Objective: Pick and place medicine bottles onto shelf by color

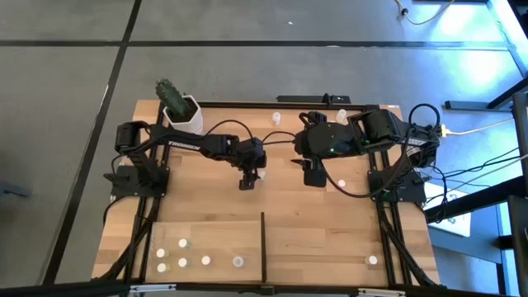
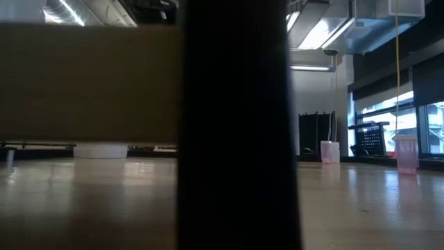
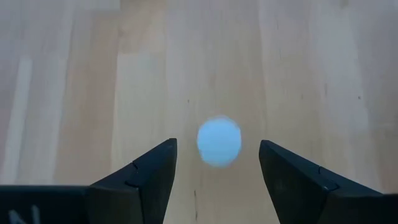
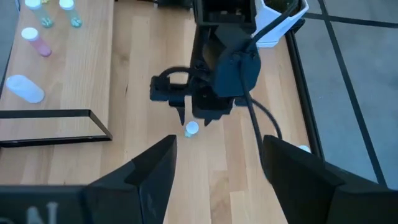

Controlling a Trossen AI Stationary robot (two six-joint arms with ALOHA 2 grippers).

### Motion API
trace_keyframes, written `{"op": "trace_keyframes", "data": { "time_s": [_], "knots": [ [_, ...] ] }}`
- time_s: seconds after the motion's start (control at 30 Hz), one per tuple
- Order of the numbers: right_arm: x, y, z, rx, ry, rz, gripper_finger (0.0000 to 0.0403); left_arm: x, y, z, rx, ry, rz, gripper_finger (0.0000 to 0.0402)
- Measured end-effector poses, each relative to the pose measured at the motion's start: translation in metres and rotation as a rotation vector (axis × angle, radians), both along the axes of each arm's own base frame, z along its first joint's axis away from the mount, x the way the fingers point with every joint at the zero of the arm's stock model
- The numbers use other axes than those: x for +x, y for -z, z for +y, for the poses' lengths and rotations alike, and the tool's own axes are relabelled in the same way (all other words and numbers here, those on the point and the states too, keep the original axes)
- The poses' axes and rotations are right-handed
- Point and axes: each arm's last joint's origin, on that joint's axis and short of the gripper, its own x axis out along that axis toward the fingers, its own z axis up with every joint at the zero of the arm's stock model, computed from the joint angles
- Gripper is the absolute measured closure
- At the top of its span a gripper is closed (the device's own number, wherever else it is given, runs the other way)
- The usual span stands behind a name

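Left tool point(image 1: 247, 183) hangs over mid-worktop point(image 1: 322, 227), fingers spread, straddling white-capped medicine bottle point(image 3: 219, 141) without gripping. Right tool point(image 1: 313, 175) just beside it, fingers spread, holding nothing. Six bottles point(image 1: 183, 244) stand on shelf point(image 1: 206, 231) left of black divider point(image 1: 262, 245); one more point(image 1: 373, 260) on its right.

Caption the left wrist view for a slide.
Left gripper open above a white-capped bottle on the wooden tabletop.

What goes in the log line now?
left gripper: open above white-capped bottle | right gripper: open, waiting mid-table
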Motion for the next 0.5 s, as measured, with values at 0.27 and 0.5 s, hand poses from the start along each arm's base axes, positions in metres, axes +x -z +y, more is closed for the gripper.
{"op": "trace_keyframes", "data": {
  "time_s": [0.27, 0.5],
  "knots": [
    [0.001, 0.0, 0.0, 0.0, 0.0, -0.005, 0.0164, 0.005, 0.014, -0.001, 0.001, 0.006, 0.034, 0.0179],
    [0.001, 0.0, 0.0, 0.001, 0.001, -0.005, 0.0164, 0.01, 0.021, -0.001, 0.006, 0.012, 0.022, 0.0179]
  ]
}}
